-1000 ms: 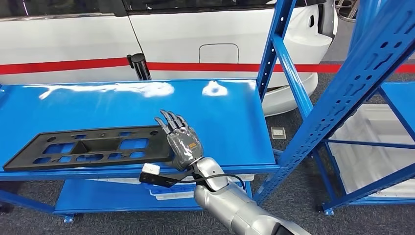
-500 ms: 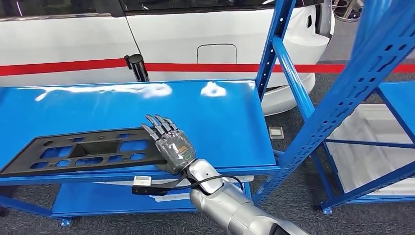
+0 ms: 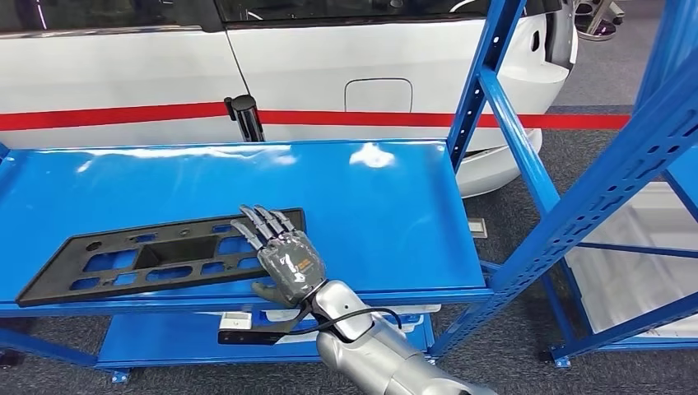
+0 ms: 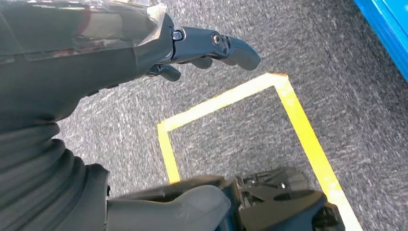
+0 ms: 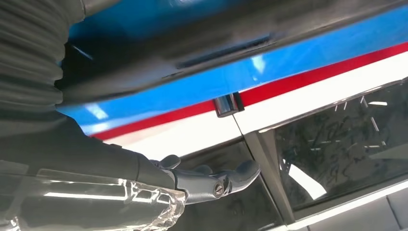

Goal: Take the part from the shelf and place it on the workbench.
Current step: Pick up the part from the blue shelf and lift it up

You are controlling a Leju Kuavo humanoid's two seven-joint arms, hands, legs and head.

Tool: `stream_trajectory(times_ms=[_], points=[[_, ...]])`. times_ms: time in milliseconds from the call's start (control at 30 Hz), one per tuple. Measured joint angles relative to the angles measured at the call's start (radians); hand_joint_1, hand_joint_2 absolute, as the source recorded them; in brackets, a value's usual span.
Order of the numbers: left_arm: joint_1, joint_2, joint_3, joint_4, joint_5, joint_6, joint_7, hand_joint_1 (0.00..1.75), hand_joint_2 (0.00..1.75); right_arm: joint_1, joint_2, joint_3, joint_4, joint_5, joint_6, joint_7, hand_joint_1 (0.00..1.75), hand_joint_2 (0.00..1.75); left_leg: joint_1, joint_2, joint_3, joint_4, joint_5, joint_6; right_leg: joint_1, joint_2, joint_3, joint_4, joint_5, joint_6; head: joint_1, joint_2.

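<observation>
A long flat black plastic part (image 3: pixel 148 255) with several cut-outs lies along the front of the blue shelf (image 3: pixel 370 206). My right hand (image 3: pixel 284 259) is over the part's right end, fingers spread and stretched out across its top, thumb low at the shelf's front edge. The fingers are not closed round it. In the right wrist view the part (image 5: pixel 216 45) is a dark blurred band close by the hand (image 5: pixel 207 183), whose fingers are extended. My left hand (image 4: pixel 211 45) hangs over grey carpet, fingers loosely out, holding nothing.
A white car behind a red barrier belt stands right behind the shelf, with a black post (image 3: pixel 245 115) between. Blue uprights (image 3: pixel 486 74) bound the shelf's right end; another rack (image 3: pixel 625 148) stands further right. Yellow tape (image 4: pixel 298 120) marks the floor.
The whole picture has shifted, so the camera moved. Relative to the part, my right hand has slid left from beside its right corner to over its right end.
</observation>
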Motion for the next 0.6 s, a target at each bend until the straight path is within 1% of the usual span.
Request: stream_trajectory(times_ms=[67, 233, 367, 467, 500, 567, 600], points=[[0.000, -0.001, 0.000, 0.000, 0.003, 0.002, 0.006, 0.00, 1.75, 0.012, 0.000, 0.003, -0.004, -0.020, 0.000, -0.004, 0.00, 1.75, 0.003, 0.000, 0.000, 0.002, -0.003, 0.001, -0.001, 0.000, 0.004, -0.003, 0.004, 0.000, 0.000, 0.000], [-0.001, -0.002, -0.012, 0.000, 0.002, 0.015, 0.023, 0.00, 1.75, 0.035, 0.000, 0.024, -0.012, -0.041, 0.000, -0.020, 0.00, 1.75, 0.007, 0.000, 0.003, -0.003, -0.002, -0.001, 0.004, 0.002, 0.004, -0.002, 0.002, -0.002, 0.000, 0.000], [-0.002, -0.003, -0.023, 0.000, -0.001, 0.025, 0.034, 0.00, 1.75, 0.048, 0.000, 0.030, -0.025, -0.022, 0.000, -0.023, 0.00, 1.75, 0.010, 0.000, 0.003, -0.003, -0.002, -0.009, 0.007, 0.002, 0.004, -0.002, 0.001, -0.004, 0.001, 0.000], [-0.002, -0.003, -0.033, 0.000, -0.009, 0.032, 0.041, 0.00, 1.75, 0.055, 0.000, 0.030, -0.037, 0.009, 0.000, -0.027, 0.05, 1.75, 0.010, 0.001, 0.003, -0.003, -0.002, -0.011, 0.008, 0.002, 0.004, -0.002, 0.001, -0.004, 0.001, 0.000], [-0.002, -0.003, -0.038, 0.000, -0.013, 0.033, 0.044, 0.00, 1.75, 0.057, 0.000, 0.030, -0.042, 0.021, 0.000, -0.029, 0.19, 1.75, 0.010, 0.001, 0.003, -0.003, -0.002, -0.011, 0.007, 0.002, 0.004, -0.002, 0.001, -0.004, 0.001, 0.000], [-0.003, -0.003, -0.045, 0.000, -0.017, 0.034, 0.047, 0.00, 1.75, 0.060, 0.000, 0.028, -0.053, 0.043, 0.000, -0.031, 0.83, 1.75, 0.010, 0.001, 0.003, -0.003, -0.002, -0.011, 0.007, 0.002, 0.004, -0.002, 0.001, -0.004, 0.001, 0.000], [-0.003, -0.003, -0.048, 0.000, -0.019, 0.035, 0.048, 0.00, 1.75, 0.062, 0.000, 0.027, -0.060, 0.052, 0.000, -0.032, 1.02, 1.75, 0.010, 0.001, 0.003, -0.003, -0.002, -0.011, 0.007, 0.002, 0.004, -0.002, 0.001, -0.004, 0.001, 0.000]])
